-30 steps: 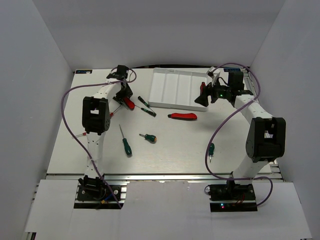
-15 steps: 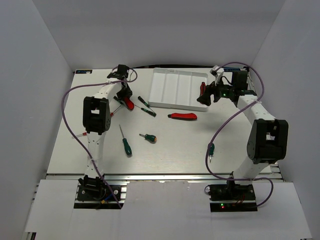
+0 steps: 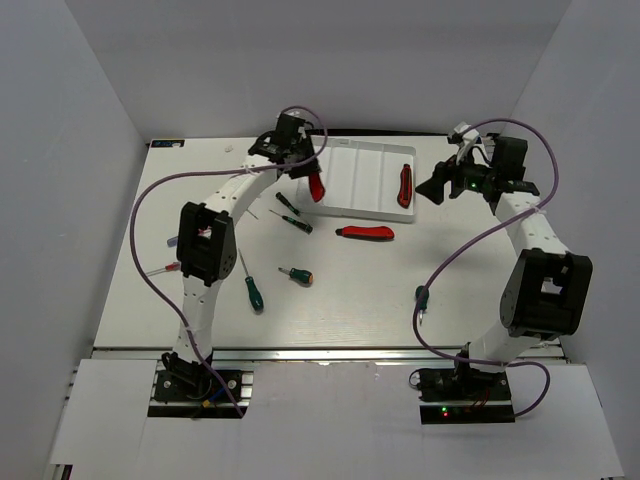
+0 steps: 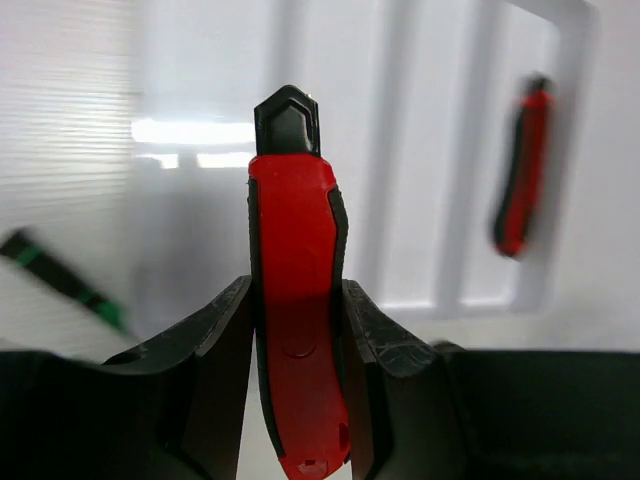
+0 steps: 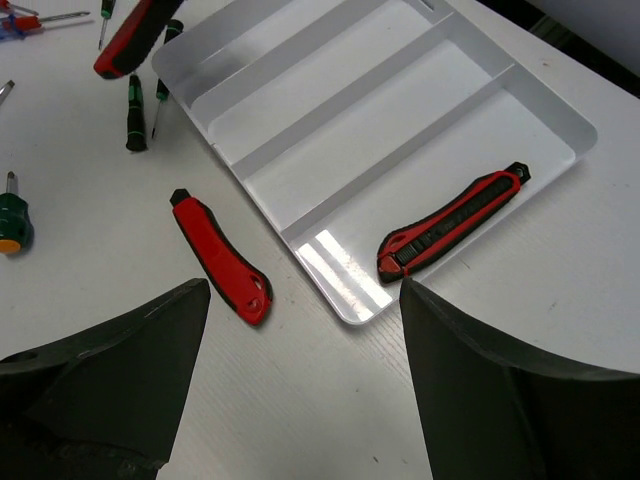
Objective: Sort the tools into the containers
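Currently: left gripper [image 4: 296, 300] pinching the held knife [image 3: 315, 187]; right gripper [image 3: 436, 186] spread wide.
Left fingers [image 4: 225, 330] clamp the red-and-black held knife by its sides at the left edge of the white tray [image 3: 360, 213]; whether it hangs over the leftmost compartment or just beside it cannot be determined. A second knife [image 5: 455, 222] lies flat in the rightmost compartment, along its length. A third knife [image 5: 220, 256] lies on the table [image 3: 350, 320] just in front of the tray, not touching it. The right gripper sits to the right of the tray, jaws well apart. Green-handled screwdrivers [image 3: 253, 291] lie scattered on the table: two near the tray's left front corner, two nearer the left arm, one near the right arm.
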`<state>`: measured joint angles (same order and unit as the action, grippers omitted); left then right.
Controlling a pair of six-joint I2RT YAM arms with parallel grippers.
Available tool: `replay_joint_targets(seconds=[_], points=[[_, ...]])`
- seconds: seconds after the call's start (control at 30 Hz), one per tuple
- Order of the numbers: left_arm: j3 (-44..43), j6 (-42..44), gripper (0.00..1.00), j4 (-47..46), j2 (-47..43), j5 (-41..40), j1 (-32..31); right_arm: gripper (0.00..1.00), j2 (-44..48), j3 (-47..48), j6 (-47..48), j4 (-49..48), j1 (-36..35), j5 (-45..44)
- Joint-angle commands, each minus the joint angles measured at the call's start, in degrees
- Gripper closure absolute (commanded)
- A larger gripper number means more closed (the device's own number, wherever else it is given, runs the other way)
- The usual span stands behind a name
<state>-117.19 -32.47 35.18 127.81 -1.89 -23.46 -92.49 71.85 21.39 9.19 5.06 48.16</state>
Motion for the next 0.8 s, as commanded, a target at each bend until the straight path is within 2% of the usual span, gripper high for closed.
replay_joint_targets(seconds=[0.0,0.07,0.17,0.27,0.53,0.77], points=[[-3.22,-0.58,0.96,-9.58,-2.04,12.68,-2.9,0.17,3.1,1.1,-0.47,-0.84,1.27,1.85],[-5.93,-0.84,0.96,-15.82,1.45,19.16,-5.09,0.17,3.63,0.39,-1.43,-1.19,2.14,2.11],[-12.95,-1.02,0.98,-21.1,8.04,22.27,-7.73,0.17,4.24,-0.22,-2.31,-1.81,2.76,2.64],[-14.47,-4.6,1.0,-29.88,12.1,25.36,-8.96,0.17,4.77,-0.49,-3.02,-2.25,3.03,2.9],[-15.09,-8.84,1.0,-46.5,17.65,18.69,-11.6,0.17,5.04,-1.1,-3.02,-1.72,3.38,3.78],[-20.98,-6.82,1.0,-48.54,23.1,10.34,-14.85,0.17,4.86,-2.24,-3.11,-2.16,3.29,4.4]])
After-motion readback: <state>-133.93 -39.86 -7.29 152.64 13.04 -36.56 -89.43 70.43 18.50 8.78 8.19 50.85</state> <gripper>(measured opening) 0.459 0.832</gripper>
